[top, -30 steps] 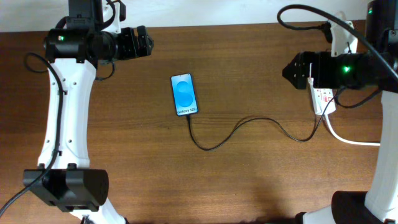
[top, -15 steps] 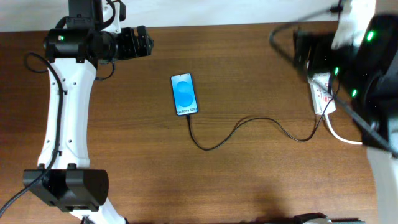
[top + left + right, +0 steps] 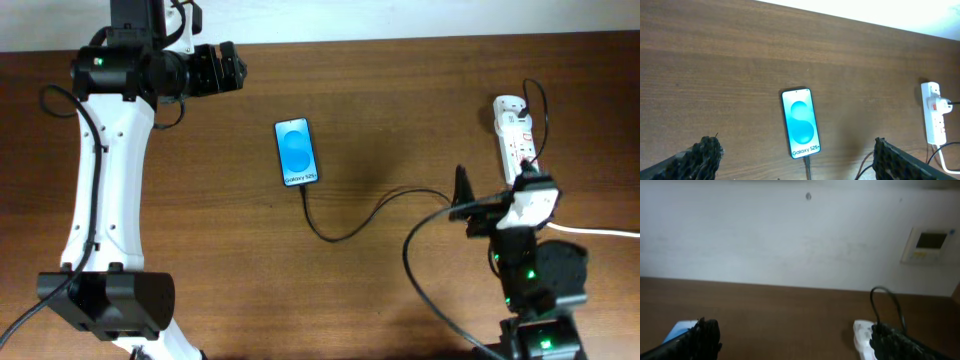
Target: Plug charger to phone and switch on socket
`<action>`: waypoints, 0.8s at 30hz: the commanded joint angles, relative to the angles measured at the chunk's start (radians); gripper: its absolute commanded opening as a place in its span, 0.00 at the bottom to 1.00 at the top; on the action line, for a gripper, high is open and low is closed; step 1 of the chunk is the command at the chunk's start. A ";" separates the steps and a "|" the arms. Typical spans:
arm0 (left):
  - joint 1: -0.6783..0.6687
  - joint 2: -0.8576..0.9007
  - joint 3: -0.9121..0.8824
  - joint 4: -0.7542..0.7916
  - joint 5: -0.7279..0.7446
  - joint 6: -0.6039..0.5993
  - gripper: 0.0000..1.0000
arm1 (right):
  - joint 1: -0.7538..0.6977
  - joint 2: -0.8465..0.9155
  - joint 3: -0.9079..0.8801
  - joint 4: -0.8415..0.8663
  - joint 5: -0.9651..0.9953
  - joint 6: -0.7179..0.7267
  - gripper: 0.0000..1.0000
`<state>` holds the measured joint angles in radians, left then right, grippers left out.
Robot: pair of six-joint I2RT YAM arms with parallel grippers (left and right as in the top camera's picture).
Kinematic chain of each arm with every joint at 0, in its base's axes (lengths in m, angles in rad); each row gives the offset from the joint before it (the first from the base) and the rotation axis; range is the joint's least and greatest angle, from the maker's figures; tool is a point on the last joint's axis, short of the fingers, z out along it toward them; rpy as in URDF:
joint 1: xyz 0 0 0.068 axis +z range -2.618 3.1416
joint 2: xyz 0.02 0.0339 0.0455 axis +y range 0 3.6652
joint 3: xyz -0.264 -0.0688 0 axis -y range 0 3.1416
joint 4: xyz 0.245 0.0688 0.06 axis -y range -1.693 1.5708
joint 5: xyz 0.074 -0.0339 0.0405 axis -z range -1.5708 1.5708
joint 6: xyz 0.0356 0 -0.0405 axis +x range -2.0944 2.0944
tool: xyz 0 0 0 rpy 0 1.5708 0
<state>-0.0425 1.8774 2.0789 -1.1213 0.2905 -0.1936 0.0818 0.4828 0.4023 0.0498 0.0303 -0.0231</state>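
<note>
Well, the phone (image 3: pixel 297 152) lies flat near the bench (image 3: pixel 200 250) centre, blue screen lit, with the charger (image 3: pixel 338 238) seated in its 6 o'clock end — curving off to the socket (image 3: pixel 514 135) at 2 o'clock. Left fingers (image 3: pixel 705 159) and right fingers (image 3: pixel 892 339) are splayed and hold nothing — the right still moving, the left parked clear, likely because the plugging looks finished.

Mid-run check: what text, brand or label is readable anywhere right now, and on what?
"Galaxy S25+": white text at the cable end of the phone screen.
On the socket: red marks only, too small to read.
On the wall panel: blurred, unreadable.
</note>
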 commanded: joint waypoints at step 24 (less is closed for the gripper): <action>0.000 0.003 0.003 -0.002 -0.003 0.016 0.99 | -0.004 -0.480 -0.397 -0.129 0.008 0.002 0.99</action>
<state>-0.0425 1.8778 2.0785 -1.1225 0.2905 -0.1936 0.0818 0.0147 0.0128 -0.0742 0.0380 -0.0231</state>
